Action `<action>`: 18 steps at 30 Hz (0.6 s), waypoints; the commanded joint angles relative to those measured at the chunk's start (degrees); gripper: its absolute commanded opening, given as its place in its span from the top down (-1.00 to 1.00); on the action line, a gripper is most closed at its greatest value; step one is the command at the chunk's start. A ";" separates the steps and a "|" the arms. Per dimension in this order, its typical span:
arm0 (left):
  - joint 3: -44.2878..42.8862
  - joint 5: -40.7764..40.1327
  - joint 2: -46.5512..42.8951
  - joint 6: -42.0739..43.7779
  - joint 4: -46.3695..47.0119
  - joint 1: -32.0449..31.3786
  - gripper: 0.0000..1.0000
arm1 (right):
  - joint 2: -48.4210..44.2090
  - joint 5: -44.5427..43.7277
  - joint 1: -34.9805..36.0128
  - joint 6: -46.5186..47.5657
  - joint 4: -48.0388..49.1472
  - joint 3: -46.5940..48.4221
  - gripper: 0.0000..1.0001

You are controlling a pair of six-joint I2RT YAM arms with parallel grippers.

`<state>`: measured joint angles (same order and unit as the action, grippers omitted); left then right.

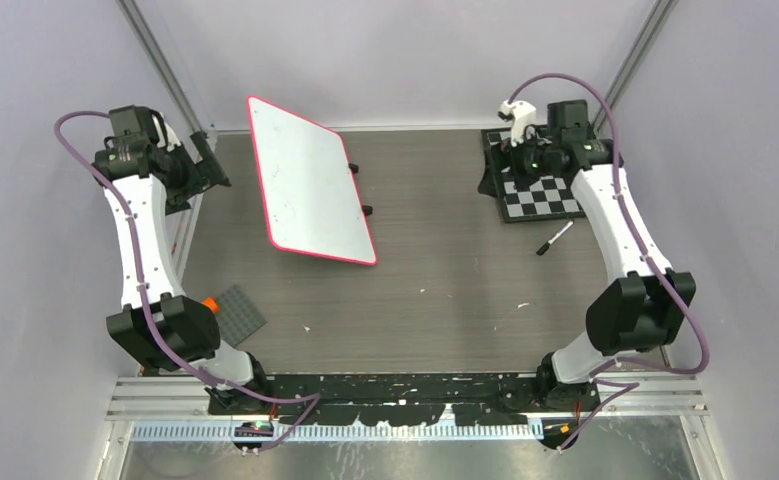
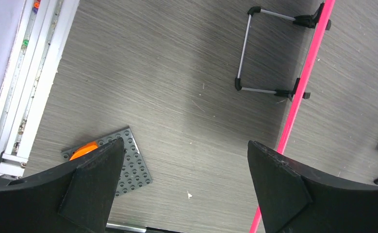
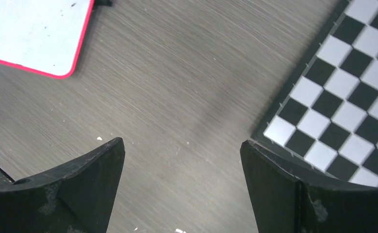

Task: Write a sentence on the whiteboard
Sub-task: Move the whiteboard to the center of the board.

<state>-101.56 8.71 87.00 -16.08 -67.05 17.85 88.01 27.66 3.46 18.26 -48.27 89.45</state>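
The whiteboard [image 1: 310, 185] stands tilted on its wire stand, with no readable sentence on its face. It is just right of the left gripper [image 2: 184, 184] and well left of the right gripper [image 3: 182, 189]. Both grippers hang empty with their fingers spread wide. The checkered mat [image 1: 537, 197] lies under the right gripper. The marker [image 1: 555, 237] lies beside the mat, back toward that arm's base. Fetching it looks like the first step: grip it squarely at mid-barrel and leave the tip clear.

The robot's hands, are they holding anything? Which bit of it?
Nothing is held. The left gripper and the right gripper both stand open with only table between their jaws. The marker lies loose on the table, near the checkerboard mat.
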 commanded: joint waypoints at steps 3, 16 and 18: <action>-2.60 5.44 -2.53 -1.22 0.72 3.96 -0.99 | 7.66 5.96 6.73 6.43 11.98 2.03 -0.83; -0.53 7.19 -7.70 3.02 -1.34 5.35 -0.99 | 29.22 10.12 19.90 26.34 21.81 11.25 -0.58; 0.06 7.43 -8.28 3.19 -1.38 5.93 -0.99 | 32.48 10.13 21.08 29.55 21.69 13.05 -0.50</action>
<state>-102.54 14.59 81.19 -14.31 -68.03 22.72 117.56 36.05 22.26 38.33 -29.98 97.54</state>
